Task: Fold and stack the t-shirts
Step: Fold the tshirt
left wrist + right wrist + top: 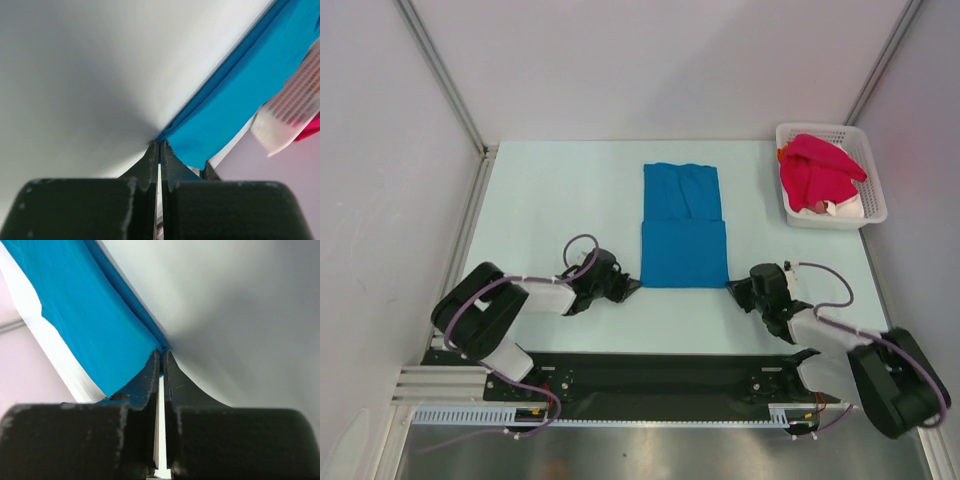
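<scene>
The bright blue t-shirt point(684, 225) lies flat in the middle of the table, its near half folded over into a double layer. My left gripper point(632, 287) rests on the table at the shirt's near left corner, jaws shut with the blue corner point(220, 105) between the tips point(160, 145). My right gripper point(735, 287) is at the near right corner, jaws shut with the blue cloth point(90, 315) at its tips point(161, 352). A crimson-pink t-shirt point(817, 170) lies heaped in the basket, with bits of white point(840, 208) and orange point(783, 153) cloth beside it.
The white lattice basket point(872, 165) stands at the far right of the table and also shows in the left wrist view point(295, 107). White walls enclose the table on the left, back and right. The arm bases sit on a black rail point(650, 375) at the near edge.
</scene>
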You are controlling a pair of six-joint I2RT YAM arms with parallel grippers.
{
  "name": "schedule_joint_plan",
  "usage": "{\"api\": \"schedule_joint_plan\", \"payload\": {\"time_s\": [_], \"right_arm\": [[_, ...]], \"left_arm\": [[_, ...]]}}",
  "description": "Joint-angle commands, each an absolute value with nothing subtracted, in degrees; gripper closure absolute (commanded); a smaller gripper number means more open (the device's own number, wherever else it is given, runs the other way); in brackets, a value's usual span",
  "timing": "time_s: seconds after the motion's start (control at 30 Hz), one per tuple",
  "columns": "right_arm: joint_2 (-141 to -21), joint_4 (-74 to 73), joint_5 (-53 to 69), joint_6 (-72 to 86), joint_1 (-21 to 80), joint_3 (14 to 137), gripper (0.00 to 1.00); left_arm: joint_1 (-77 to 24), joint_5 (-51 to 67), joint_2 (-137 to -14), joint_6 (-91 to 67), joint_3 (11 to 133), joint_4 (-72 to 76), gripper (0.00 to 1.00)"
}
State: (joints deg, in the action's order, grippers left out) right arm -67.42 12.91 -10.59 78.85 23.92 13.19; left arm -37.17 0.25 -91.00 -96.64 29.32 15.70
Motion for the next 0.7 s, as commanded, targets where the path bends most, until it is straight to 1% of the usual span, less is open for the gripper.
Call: {"api": "schedule_joint_plan", "payload": {"time_s": [0.0, 0.03, 0.13, 0.17, 0.2, 0.23, 0.27, 0.33, 0.43, 0.57, 0.67], "right_arm": [[-57.42, -2.25, -11.95, 76.20, 24.78, 11.60, 1.00], [-51.56, -8.20, -12.30, 76.11, 25.31, 11.69, 1.00], [-41.25, -17.37, -14.23, 77.07, 28.64, 12.57, 1.00], [-35.04, -23.23, -14.76, 77.34, 29.61, 12.92, 1.00], [-32.37, -25.99, -15.11, 77.78, 31.01, 13.35, 1.00], [-29.56, -30.54, -15.12, 78.48, 31.72, 13.45, 1.00], [-25.53, -32.33, -15.03, 78.83, 32.25, 13.53, 1.00], [-22.25, -36.88, -14.15, 79.45, 33.83, 13.71, 1.00], [-17.76, -41.81, -14.06, 80.68, 36.02, 14.85, 1.00], [-13.54, -47.53, -15.90, 81.39, 38.05, 17.83, 1.00], [-11.78, -48.69, -15.73, 80.08, 38.32, 19.68, 1.00]], "left_arm": [[-39.98, -0.79, -83.95, -95.10, 25.93, 8.80, 1.00], [-41.21, -0.88, -82.11, -95.27, 24.62, 7.83, 1.00], [-44.11, -1.93, -74.11, -96.85, 21.89, 4.40, 1.00], [-44.99, -2.37, -72.00, -97.64, 20.23, 2.83, 1.00], [-45.78, -2.81, -67.55, -98.08, 19.78, 1.33, 1.00], [-47.62, -4.20, -65.59, -98.43, 19.43, 0.45, 1.00], [-48.59, -5.00, -63.22, -99.31, 19.08, -4.09, 1.00], [-51.66, -7.19, -57.52, -100.80, 18.02, -6.67, 1.00], [-55.44, -8.61, -52.14, -103.97, 16.27, -9.05, 1.00], [-58.97, -9.93, -49.23, -106.08, 16.43, -11.68, 1.00], [-60.64, -11.07, -49.04, -105.12, 18.71, -13.97, 1.00]]}}
